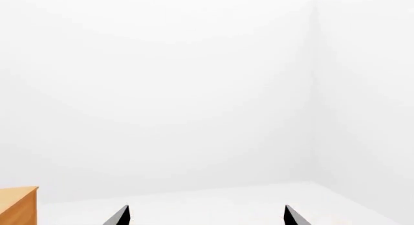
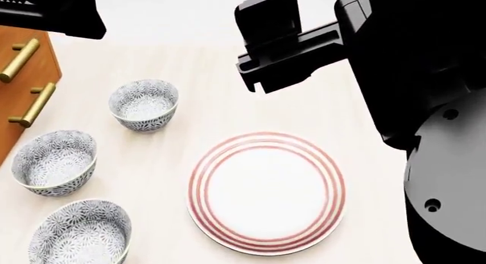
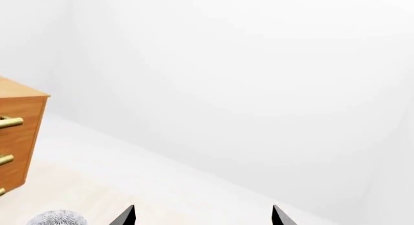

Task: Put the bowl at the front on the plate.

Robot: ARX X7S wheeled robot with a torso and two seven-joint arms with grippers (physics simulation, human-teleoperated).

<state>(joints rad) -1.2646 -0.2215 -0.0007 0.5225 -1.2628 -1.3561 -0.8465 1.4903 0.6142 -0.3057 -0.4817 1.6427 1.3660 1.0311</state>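
Observation:
Three patterned bowls stand in a row along the left of the head view. The bowl (image 2: 79, 232) nearest me is at the front, with a second bowl (image 2: 54, 160) and a third bowl (image 2: 143, 103) behind it. To their right lies the red-ringed white plate (image 2: 267, 192), with nothing on it. My right gripper (image 3: 203, 215) is open and empty; its arm (image 2: 304, 42) hangs high above the table beyond the plate. My left gripper (image 1: 207, 215) is also open and empty, raised at the far left. One bowl's rim (image 3: 57, 218) shows in the right wrist view.
A wooden drawer cabinet (image 2: 23, 87) with brass handles (image 2: 18, 60) stands at the left edge beside the bowls; it also shows as the cabinet (image 3: 19, 137) and the cabinet corner (image 1: 18, 205). The pale tabletop (image 2: 197, 65) extends behind the plate. White walls lie beyond.

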